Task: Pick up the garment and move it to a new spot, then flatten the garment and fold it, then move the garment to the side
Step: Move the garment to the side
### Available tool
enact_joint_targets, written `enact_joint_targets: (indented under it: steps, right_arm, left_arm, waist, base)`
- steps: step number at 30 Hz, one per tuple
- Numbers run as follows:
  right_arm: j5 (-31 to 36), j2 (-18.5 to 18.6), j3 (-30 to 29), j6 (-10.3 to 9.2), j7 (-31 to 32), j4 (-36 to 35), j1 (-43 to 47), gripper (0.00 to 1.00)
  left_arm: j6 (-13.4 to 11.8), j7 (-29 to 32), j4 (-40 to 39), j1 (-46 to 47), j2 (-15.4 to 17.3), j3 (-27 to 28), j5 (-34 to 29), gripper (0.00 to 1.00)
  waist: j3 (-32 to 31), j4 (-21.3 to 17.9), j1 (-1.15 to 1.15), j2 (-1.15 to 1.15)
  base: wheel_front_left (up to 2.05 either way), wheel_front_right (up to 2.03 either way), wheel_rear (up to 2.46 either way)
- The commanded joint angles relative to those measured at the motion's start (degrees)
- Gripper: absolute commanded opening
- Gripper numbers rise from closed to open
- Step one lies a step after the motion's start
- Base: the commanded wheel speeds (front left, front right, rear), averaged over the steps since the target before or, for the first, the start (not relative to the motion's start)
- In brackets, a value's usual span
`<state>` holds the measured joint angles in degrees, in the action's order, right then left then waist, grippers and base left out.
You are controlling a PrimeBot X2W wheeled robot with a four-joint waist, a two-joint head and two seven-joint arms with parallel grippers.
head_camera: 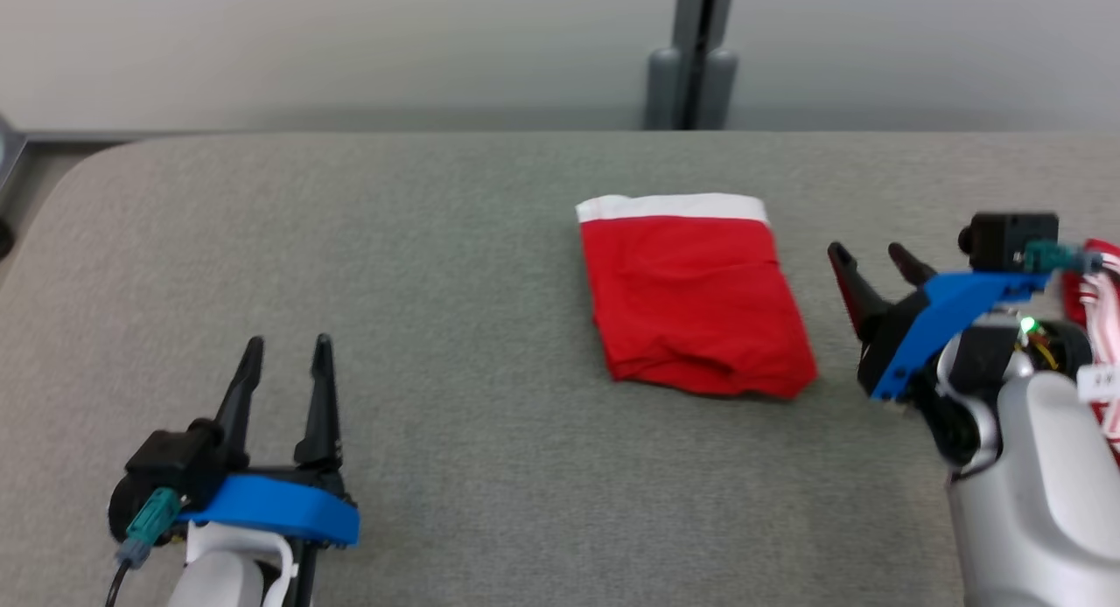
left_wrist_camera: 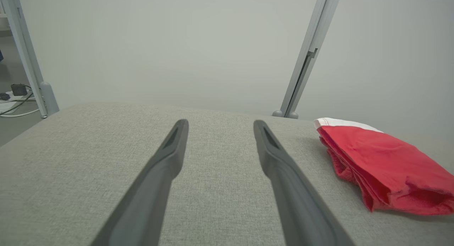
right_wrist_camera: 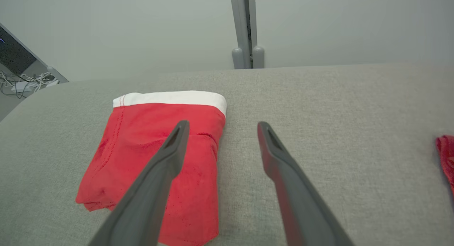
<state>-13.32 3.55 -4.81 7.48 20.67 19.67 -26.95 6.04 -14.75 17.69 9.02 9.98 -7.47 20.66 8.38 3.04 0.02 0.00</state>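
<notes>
Just left of the right claw (head_camera: 866, 253), folded red boxer shorts (head_camera: 691, 301) lie on the counter (head_camera: 437, 240), long axis running away, white waistband far. Right claw nearer, spread wide, empty; left claw (head_camera: 289, 340) well apart, likewise wide, empty.

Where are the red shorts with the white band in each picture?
Head view: the folded red cloth garment with a white waistband lies just right of centre.
Left wrist view: it is at the right edge.
Right wrist view: it is at the lower left.
Shared landmark: the grey upright post stands behind it.
</notes>
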Motion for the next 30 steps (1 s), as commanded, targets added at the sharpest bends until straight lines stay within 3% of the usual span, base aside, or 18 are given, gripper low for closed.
enact_joint_targets:
  steps: [1,9,13,14,15,16,23,27,30]
  right_arm:
    - [0.71,-0.43,-1.11,0.03,2.31,1.94,-3.00,1.00]
    - [6.34,-0.53,-10.20,0.02,9.19,14.50,-11.43,1.00]
    - [4.60,-0.62,-9.37,0.03,8.21,20.59,-13.57,1.00]
    - [4.16,-0.64,-8.72,0.03,8.08,22.07,-13.75,0.70]
    - [3.76,-0.69,-7.80,0.02,7.76,23.13,-14.00,0.27]
    - [3.82,-0.83,-6.91,0.03,7.59,23.94,-14.21,0.00]
    - [5.09,-0.32,-0.38,0.02,7.48,22.24,-16.33,0.00]
    - [1.76,2.12,8.20,0.02,10.70,17.54,-16.49,0.00]
    - [-1.62,6.03,15.72,0.01,12.92,11.96,-16.65,0.00]
  left_arm:
    - [0.29,-0.23,-0.24,1.52,-0.47,-0.49,-0.07,1.00]
    - [0.91,-0.47,1.15,4.92,-1.27,-2.15,-0.37,1.00]
    - [0.99,-0.47,1.17,5.18,-1.77,-1.72,-0.53,1.00]
    - [1.03,-0.47,1.16,5.07,-1.92,-1.62,-0.57,1.00]
    - [1.06,-0.47,1.17,4.91,-2.11,-1.54,-0.60,1.00]
    - [1.06,-0.48,1.17,4.76,-2.27,-1.50,-0.74,1.00]
    - [1.22,-0.48,1.03,3.61,-2.13,-0.67,-1.10,1.00]
    - [1.33,-0.49,0.81,2.26,-1.72,0.51,-1.18,1.00]
    - [1.37,-0.49,0.34,1.22,-1.37,1.47,-1.19,1.00]
  waist:
    - [4.35,4.46,-0.02,0.00]
    - [9.06,10.17,-0.02,0.00]
    - [9.87,10.77,-0.02,0.00]
    - [9.92,10.62,-0.02,0.00]
    - [9.92,10.38,-0.02,0.00]
    - [9.82,10.05,-0.02,0.00]
    - [8.07,5.86,-0.02,0.00]
    - [6.01,0.94,-0.02,0.00]
    - [4.79,-3.64,-0.02,0.00]
  base:
    - [0.00,0.00,0.00]
    - [0.00,0.00,0.00]
    - [0.00,0.00,0.00]
    - [0.00,0.00,0.00]
    - [0.00,0.00,0.00]
    - [0.00,0.00,0.00]
    - [0.00,0.00,0.00]
    - [0.00,0.00,0.00]
    - [0.00,0.00,0.00]
